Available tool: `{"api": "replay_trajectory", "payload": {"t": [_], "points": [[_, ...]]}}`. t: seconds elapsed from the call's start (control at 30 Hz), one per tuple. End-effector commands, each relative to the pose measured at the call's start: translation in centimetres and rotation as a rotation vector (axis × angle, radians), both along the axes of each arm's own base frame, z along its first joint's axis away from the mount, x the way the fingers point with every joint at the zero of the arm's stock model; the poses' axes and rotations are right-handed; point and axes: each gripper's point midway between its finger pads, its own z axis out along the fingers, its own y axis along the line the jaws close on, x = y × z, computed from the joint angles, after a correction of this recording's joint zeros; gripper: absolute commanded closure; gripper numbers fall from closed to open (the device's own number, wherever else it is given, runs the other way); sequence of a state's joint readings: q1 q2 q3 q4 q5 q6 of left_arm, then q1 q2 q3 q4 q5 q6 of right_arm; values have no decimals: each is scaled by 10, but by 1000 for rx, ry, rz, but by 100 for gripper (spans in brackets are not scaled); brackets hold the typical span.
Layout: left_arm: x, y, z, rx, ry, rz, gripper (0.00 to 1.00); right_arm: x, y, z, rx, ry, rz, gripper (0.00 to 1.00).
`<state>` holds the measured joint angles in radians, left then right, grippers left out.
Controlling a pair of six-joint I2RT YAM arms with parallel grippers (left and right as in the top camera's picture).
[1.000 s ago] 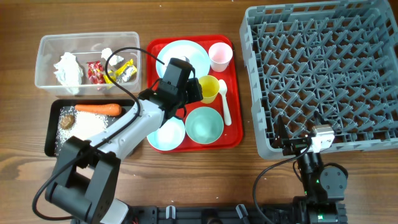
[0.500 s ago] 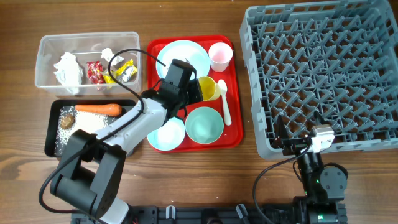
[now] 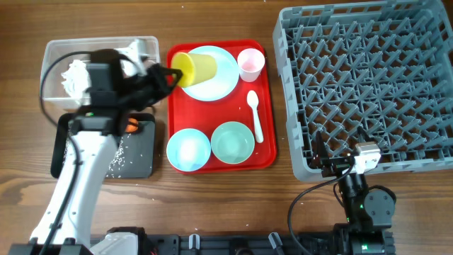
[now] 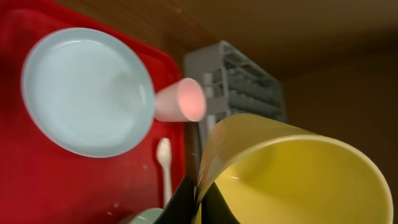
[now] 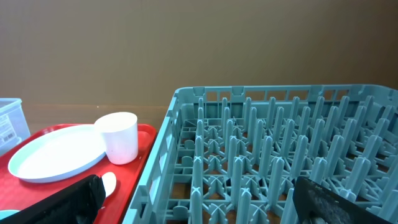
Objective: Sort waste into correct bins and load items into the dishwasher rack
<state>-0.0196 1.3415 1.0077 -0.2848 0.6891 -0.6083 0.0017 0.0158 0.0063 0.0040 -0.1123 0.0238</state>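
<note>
- The left gripper (image 3: 167, 75) is clamped on the rim of the yellow cup (image 3: 197, 67), which hangs tipped on its side over the far left corner of the red tray (image 3: 212, 113), above the plate's (image 3: 225, 74) left edge.
- The right gripper (image 5: 199, 208) stands wide open and empty by the near edge of the dishwasher rack (image 3: 368, 85).

The left arm (image 3: 78, 170) stretches up from the near-left corner and bends right at the wrist. Its gripper (image 3: 167, 76) is clamped on the rim of a yellow cup (image 3: 196, 66), held tipped on its side. The right arm (image 3: 362, 202) sits folded low at the near right, its gripper (image 3: 324, 161) spread wide and holding nothing.
</note>
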Motion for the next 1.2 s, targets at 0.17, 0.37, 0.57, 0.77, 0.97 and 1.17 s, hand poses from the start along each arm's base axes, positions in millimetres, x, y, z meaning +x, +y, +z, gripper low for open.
{"api": "replay_trajectory", "payload": {"t": [0.17, 0.37, 0.57, 0.77, 0.97, 1.17], "points": [[-45, -18, 50, -368, 85, -279, 96, 0, 2, 1, -9, -6, 14, 0], [-42, -17, 51, -362, 78, -264, 96, 0, 2, 1, -9, -6, 14, 0], [-41, -17, 53, -358, 57, -269, 96, 1, -13, 1, -179, -18, -72, 0], [-41, -17, 53, -358, 57, -269, 96, 1, -20, 1, -750, -46, -110, 0], [-41, -17, 53, -358, 57, -268, 96, -2, 11, 2, -958, -151, 61, 0], [-41, -17, 53, -358, 57, -269, 96, -5, 24, 3, -1050, -210, 125, 1]]}}
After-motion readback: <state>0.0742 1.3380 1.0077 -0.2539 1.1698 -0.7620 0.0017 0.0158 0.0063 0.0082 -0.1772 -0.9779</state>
